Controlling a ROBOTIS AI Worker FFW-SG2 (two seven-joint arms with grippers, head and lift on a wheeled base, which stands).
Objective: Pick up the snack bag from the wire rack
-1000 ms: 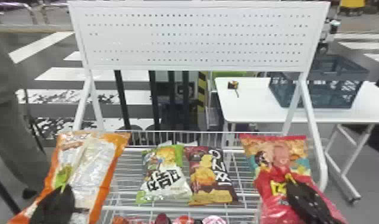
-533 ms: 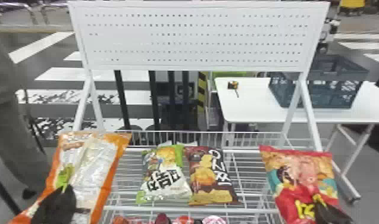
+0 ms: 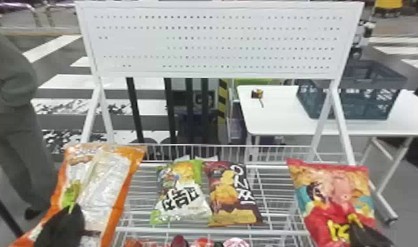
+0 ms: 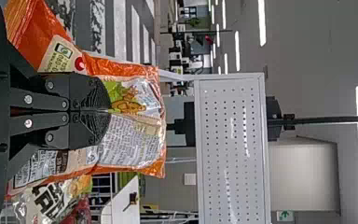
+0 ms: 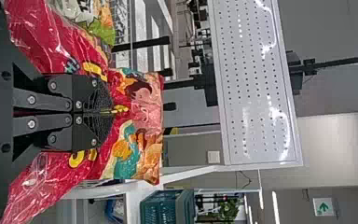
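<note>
Clamping the puffy red plastic bag (image 5: 142, 105) mid-face — presumably for balance — the black right pincer (image 5: 111, 112) was closed; the left pincer (image 4: 109, 110) likewise gripped the orange plastic bag (image 4: 133, 142), near the white wire rack (image 3: 218, 231).

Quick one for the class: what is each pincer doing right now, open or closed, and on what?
Left pincer: closed, holding the orange bag.
Right pincer: closed, holding the red bag.

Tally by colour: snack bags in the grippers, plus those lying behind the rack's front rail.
Orange: 1, in left gripper
Red: 1, in right gripper
Green and white: 1
Maroon and brown: 1
Total: 4
</note>
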